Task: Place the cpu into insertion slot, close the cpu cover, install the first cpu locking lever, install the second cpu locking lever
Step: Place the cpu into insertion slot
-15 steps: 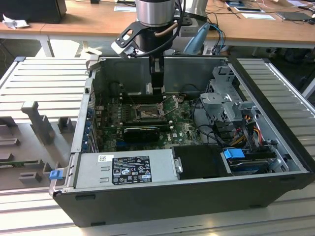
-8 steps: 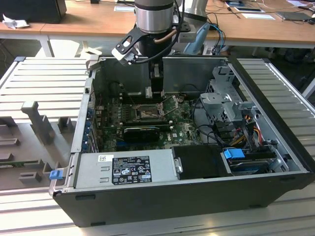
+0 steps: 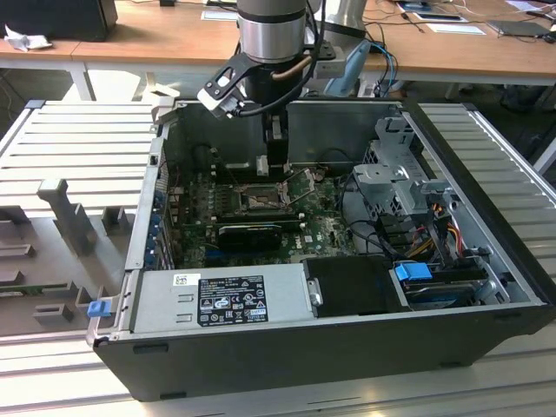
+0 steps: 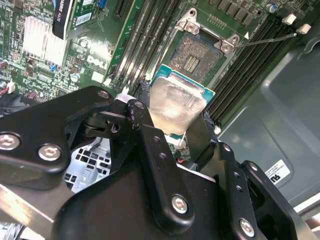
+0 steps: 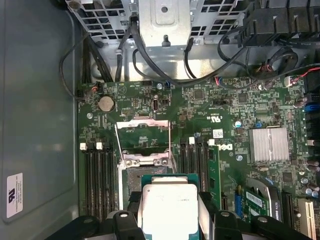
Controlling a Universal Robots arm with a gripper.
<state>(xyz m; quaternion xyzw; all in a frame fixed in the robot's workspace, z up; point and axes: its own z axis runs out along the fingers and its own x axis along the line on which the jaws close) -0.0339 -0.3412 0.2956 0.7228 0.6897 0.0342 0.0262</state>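
Note:
My gripper (image 3: 272,162) hangs inside the open computer case, just above the motherboard. It is shut on the cpu (image 4: 176,106), a pale silver square with a green edge, held flat between the black fingers (image 4: 207,131). In the first wrist view the cpu (image 5: 170,206) hovers over the near part of the insertion slot (image 5: 134,176), covering some of it. The insertion slot (image 4: 201,54) lies bare, its dark pin field showing. The cpu cover (image 5: 142,134) stands flipped open beyond the slot. A thin locking lever (image 4: 270,40) sticks out to the side, unlatched.
Memory slots (image 5: 97,175) flank the socket on both sides. A black graphics card (image 3: 250,233) lies close in front of it. A silver heatsink (image 5: 270,145), a grey drive cage (image 3: 400,182) with loose cables, the power supply (image 3: 217,297) and the case wall (image 5: 35,125) surround the board.

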